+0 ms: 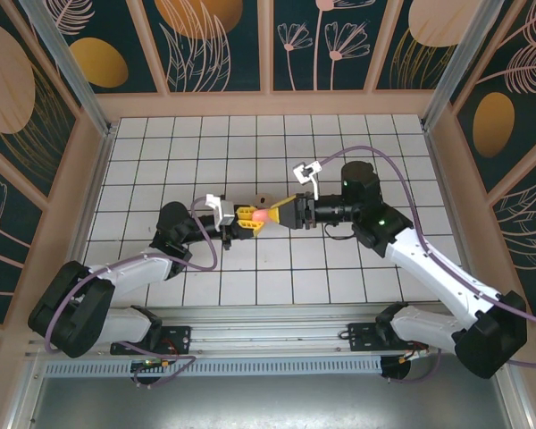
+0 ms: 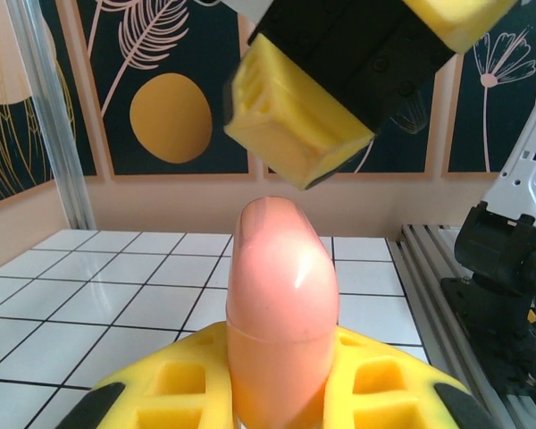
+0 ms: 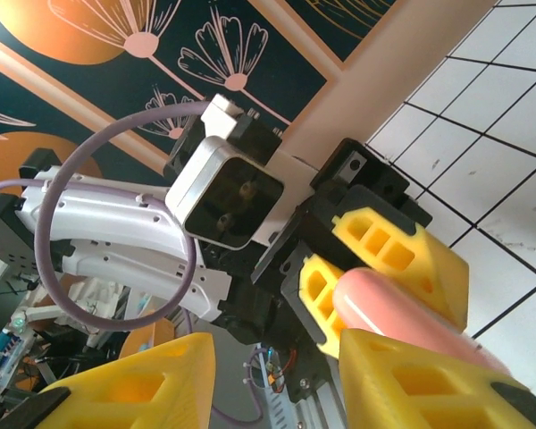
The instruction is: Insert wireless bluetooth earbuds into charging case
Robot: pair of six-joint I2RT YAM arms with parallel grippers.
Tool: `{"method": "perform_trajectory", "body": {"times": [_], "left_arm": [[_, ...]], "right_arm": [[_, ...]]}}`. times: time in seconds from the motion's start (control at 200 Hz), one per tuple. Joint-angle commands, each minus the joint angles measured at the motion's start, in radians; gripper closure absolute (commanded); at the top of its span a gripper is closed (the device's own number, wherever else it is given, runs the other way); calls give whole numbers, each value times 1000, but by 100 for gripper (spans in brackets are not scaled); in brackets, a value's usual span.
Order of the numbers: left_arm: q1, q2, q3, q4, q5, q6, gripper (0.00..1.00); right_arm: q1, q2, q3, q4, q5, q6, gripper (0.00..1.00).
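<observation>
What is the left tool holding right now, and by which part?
The left tool grips a pink capsule-shaped case by one end, between its yellow fingers; the rounded other end sticks out.

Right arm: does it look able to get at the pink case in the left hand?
Probably yes. The pink case sticks out of the left hand, and the right hand faces its free end with nothing between.

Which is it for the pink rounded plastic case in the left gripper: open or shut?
Shut. The pink rounded plastic case, clamped in the left gripper, shows one tight seam and no gap.
</observation>
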Motion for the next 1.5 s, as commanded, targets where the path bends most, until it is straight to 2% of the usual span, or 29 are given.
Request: {"method": "perform_trajectory", "body": {"times": [0.0,0.18,0.3,0.445,0.561,0.816,1.076,1.256,1.496], "left_arm": [[-1,11,35,34,-30,-45,100],[-2,53,52,21,-157,-190,100],[-11,102,63,3,-297,-326,100],[-63,161,144,-188,-436,-365,100],[-107,226,216,-317,-553,-420,100],[-197,442,406,-473,-636,-589,99],[-205,627,573,-518,-684,-805,99],[-204,735,701,-603,-671,-873,96],[-207,816,790,-676,-672,-919,90]], "right_arm": [[-10,-35,-14,6,36,9,58],[-86,-63,2,-114,256,32,55],[-158,-87,0,-221,485,80,55],[-212,-140,-40,-296,662,134,55],[-239,-170,-90,-285,665,164,55],[-247,-168,-111,-312,695,165,55],[-248,-171,-152,-277,675,180,55],[-249,-186,-172,-265,678,184,55],[-250,-207,-182,-256,684,186,56]]}}
